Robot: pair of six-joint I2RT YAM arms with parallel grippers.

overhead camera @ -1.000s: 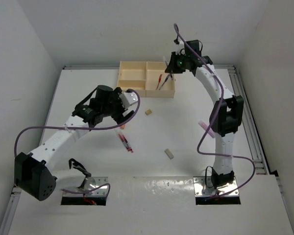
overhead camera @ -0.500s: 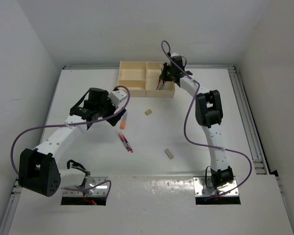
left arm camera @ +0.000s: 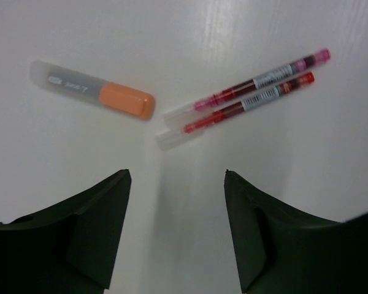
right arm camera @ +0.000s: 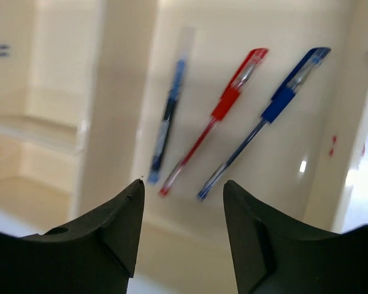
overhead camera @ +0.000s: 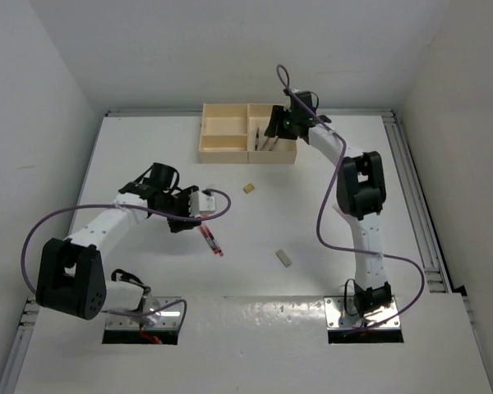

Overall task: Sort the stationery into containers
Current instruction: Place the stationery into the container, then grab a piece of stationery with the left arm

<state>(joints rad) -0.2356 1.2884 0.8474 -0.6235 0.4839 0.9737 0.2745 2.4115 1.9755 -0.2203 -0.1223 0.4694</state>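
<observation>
My left gripper (left arm camera: 178, 177) is open just above the table, with nothing between its fingers. Just beyond its tips lie an orange marker (left arm camera: 95, 90) with a clear cap and two red pens (left arm camera: 245, 98) side by side. From the top view, this gripper (overhead camera: 191, 215) is beside the red pens (overhead camera: 211, 240). My right gripper (right arm camera: 183, 182) hangs open and empty over the cream tray (right arm camera: 119, 92). In the large compartment lie a blue pen (right arm camera: 168, 113), a red pen (right arm camera: 218, 116) and another blue pen (right arm camera: 270, 113). From above, the right gripper (overhead camera: 273, 130) is over the tray (overhead camera: 222, 152).
A tiny tan block (overhead camera: 249, 188) lies on the table in front of the tray. A beige-grey eraser block (overhead camera: 284, 258) lies nearer the right arm's base. Purple cables loop along both arms. White walls enclose the table on three sides.
The right gripper opened over the tray, and the pen it held now lies in the large compartment. The left arm swung down toward the marker and red pens, its jaws narrowing.
</observation>
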